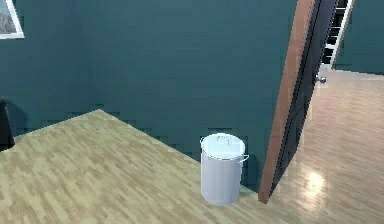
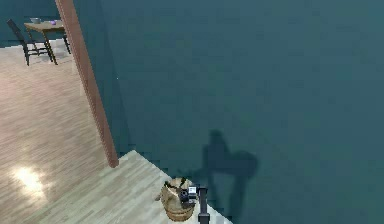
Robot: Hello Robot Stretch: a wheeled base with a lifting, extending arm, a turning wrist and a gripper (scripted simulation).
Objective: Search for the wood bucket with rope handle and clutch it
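Observation:
A small tan wood bucket (image 2: 176, 203) sits on the floor at the foot of the teal wall (image 2: 260, 90), low in the arm side view. The arm's dark bar (image 2: 204, 212) comes up from the bottom edge just to the right of it. My gripper (image 2: 189, 196) is at the bucket's upper right side, with the bucket right behind it. I cannot tell whether it holds anything.
A white lidded bin (image 1: 221, 168) stands on the wood floor beside a dark open door (image 1: 298, 95); past it a lit room opens at the right. In the arm side view a brown door edge (image 2: 90, 85) leans left, with a table (image 2: 47, 28) and chair (image 2: 24, 42) beyond.

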